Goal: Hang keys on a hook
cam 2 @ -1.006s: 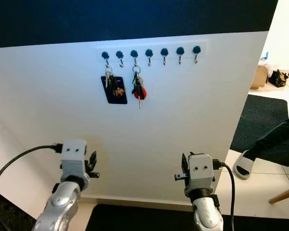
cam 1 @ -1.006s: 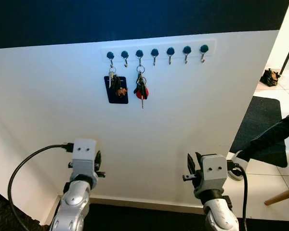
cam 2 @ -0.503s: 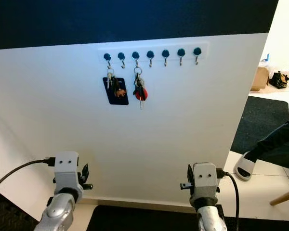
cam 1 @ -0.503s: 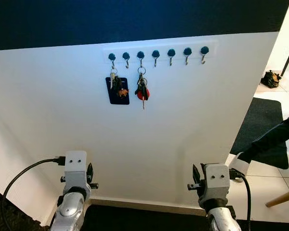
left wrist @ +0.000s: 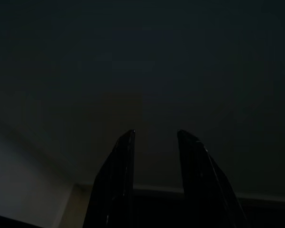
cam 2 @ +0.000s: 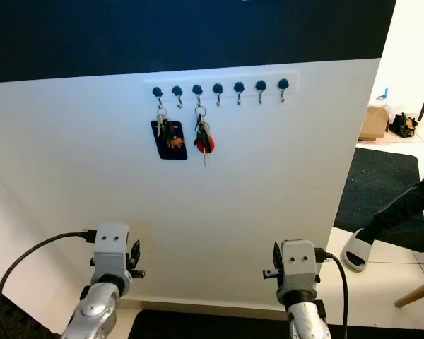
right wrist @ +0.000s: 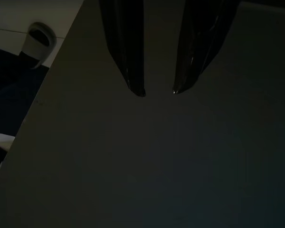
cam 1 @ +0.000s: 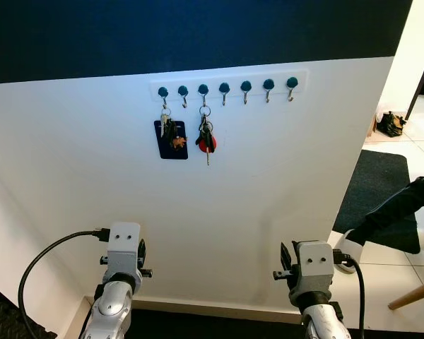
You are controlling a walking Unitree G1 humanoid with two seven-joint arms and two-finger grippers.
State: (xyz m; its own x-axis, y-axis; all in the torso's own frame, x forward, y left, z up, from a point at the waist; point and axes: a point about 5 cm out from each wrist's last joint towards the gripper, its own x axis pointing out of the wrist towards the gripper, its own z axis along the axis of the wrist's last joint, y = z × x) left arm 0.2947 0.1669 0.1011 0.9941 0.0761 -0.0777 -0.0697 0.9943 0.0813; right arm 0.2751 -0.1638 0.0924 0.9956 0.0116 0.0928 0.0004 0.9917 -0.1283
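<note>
A white rack (cam 1: 226,86) with several dark-knobbed hooks is fixed high on the white wall. A key bunch with a dark blue card (cam 1: 171,134) hangs from the leftmost hook. Another bunch with a red fob (cam 1: 205,138) hangs from the third hook. The other hooks, such as the rightmost one (cam 1: 291,87), are bare. Both arms are held low in front of the wall, far below the rack. My left gripper (left wrist: 156,134) is open and holds nothing. My right gripper (right wrist: 159,91) is also open and holds nothing.
On the right, past the wall's end, a person's dark-trousered leg (cam 1: 403,205) in a white slipper (cam 1: 348,248) rests by a dark mat (cam 1: 381,191). A wooden furniture leg (cam 1: 413,293) juts in at the lower right. A black mat (cam 1: 198,323) lies along the wall's base.
Both arms have dropped lower in the eye views than a second ago. The camera has shifted slightly. Both key bunches stay on their hooks.
</note>
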